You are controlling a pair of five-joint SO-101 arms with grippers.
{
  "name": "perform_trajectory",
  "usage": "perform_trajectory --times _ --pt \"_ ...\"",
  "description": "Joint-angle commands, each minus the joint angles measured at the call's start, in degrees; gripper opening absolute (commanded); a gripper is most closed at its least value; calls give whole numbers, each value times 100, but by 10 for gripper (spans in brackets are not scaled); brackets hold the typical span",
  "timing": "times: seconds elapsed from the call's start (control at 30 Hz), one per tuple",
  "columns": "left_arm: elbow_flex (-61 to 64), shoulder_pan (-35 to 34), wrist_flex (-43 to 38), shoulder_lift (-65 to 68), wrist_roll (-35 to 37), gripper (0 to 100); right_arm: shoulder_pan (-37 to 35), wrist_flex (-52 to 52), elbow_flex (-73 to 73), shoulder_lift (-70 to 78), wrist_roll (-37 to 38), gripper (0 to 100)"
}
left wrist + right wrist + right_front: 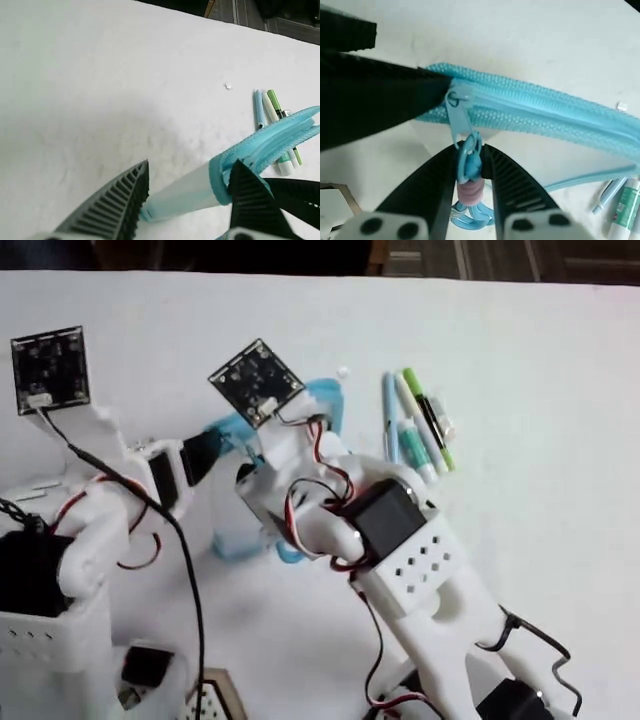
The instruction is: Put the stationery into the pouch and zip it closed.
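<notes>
A light blue zip pouch (325, 405) stands on edge between the two arms. The jaws of my left gripper (191, 167) stand wide apart, with nothing gripped between them. One of its black fingers (375, 105) presses against the zipper's end. My right gripper (469, 150) is shut on the blue ring pull (468, 167) hanging from the slider (459, 105). Several pens and markers (415, 425) lie side by side on the table beyond the pouch (545, 115). I cannot tell whether the zipper is open.
A tiny white scrap (343, 371) lies near the pens (272, 112). The white table (520, 330) has free room at the back and right, ending in a dark far edge. A perforated plate (215, 695) sits at the near edge.
</notes>
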Motion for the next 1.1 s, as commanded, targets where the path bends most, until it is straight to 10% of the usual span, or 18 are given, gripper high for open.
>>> perform_trajectory --times 0.0,0.33,1.07 --pt "53 -22 88 444 -229 266 -4 13 -9 31 70 17" --pt "-492 22 695 1481 -1600 20 101 13 0 31 70 17" --pt "-1002 -22 835 1552 -1741 23 4040 -505 -9 40 132 17"
